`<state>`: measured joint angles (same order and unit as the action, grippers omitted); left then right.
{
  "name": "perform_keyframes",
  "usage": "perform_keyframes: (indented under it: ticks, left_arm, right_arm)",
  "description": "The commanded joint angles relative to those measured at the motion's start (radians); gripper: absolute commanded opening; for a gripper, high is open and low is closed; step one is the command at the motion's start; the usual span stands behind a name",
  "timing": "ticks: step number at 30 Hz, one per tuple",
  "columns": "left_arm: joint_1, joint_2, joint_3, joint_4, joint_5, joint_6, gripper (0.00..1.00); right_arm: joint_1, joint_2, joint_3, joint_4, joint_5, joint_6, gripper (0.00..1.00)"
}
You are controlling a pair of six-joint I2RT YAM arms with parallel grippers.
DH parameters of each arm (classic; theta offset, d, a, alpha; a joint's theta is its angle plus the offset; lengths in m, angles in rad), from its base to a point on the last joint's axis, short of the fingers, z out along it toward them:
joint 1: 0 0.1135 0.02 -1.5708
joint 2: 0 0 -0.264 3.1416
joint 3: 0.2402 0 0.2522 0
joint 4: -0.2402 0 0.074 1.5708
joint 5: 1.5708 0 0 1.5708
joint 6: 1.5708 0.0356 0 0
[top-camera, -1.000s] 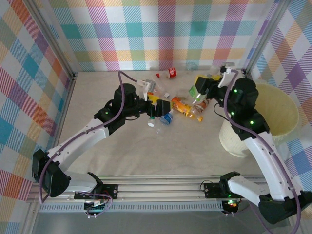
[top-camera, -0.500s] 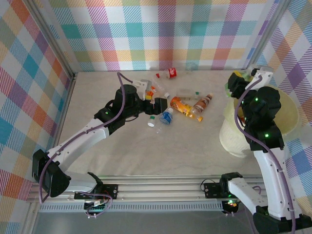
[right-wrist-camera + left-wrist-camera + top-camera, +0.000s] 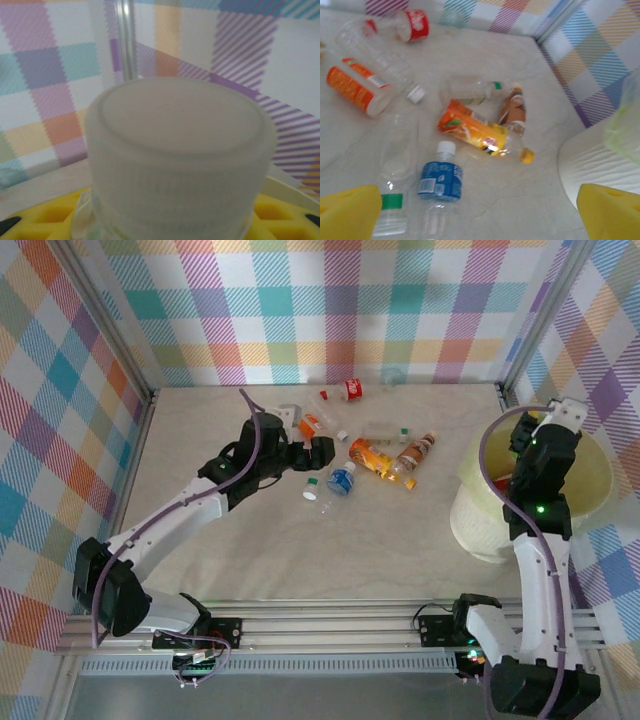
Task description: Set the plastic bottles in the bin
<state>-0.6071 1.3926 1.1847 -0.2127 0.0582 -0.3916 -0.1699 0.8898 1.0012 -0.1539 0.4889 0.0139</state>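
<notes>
While the right gripper [image 3: 175, 222], clamped on a bottle [image 3: 180, 150], hangs over the bin [image 3: 585, 475], the left gripper [image 3: 480, 215] gapes above roughly eight unbinned bottles [image 3: 375, 455].

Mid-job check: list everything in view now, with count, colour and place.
red-label bottle: one, clear, by the back wall
orange-label bottle: one, clear, cluster's left side
white-cap bottle: one, clear, beside the orange-label bottle
green-band bottle: one, clear, cluster's middle
amber bottle: one, brown, nearest the bin
juice bottle: one, orange-yellow, beside the amber bottle
blue-label bottle: one, clear, cluster's near side
green-label bottle: one, clear, beside the blue-label bottle
held bottle: one, whitish cap, in the right hand
bin: one, cream, right side of the table
left hand: one, yellow-tipped, open above the cluster
right hand: one, yellow-tipped, shut on the held bottle above the bin
</notes>
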Motion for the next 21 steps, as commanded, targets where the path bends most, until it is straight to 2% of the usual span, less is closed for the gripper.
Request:
perform_keyframes:
  ticks: [1,6,13,15,21]
  left_arm:
    - [0.033,0.035,-0.016,-0.039,-0.014,-0.059,1.0]
    - [0.065,0.099,-0.017,-0.051,0.007,-0.11,1.0]
    - [0.072,0.156,-0.017,-0.039,0.031,-0.148,1.0]
    - [0.073,0.165,-0.017,-0.032,0.03,-0.154,1.0]
    - [0.073,0.173,-0.028,-0.016,0.021,-0.178,1.0]
  right_arm:
    - [-0.055,-0.003,-0.049,0.156,-0.034,0.006,0.37]
    - [-0.112,0.025,-0.106,0.251,-0.111,0.008,0.48]
    - [-0.12,0.095,-0.001,0.051,-0.153,0.036,0.9]
    - [-0.12,0.098,0.028,-0.006,-0.147,0.043,0.99]
    - [-0.121,0.071,0.092,-0.129,-0.181,0.09,1.0]
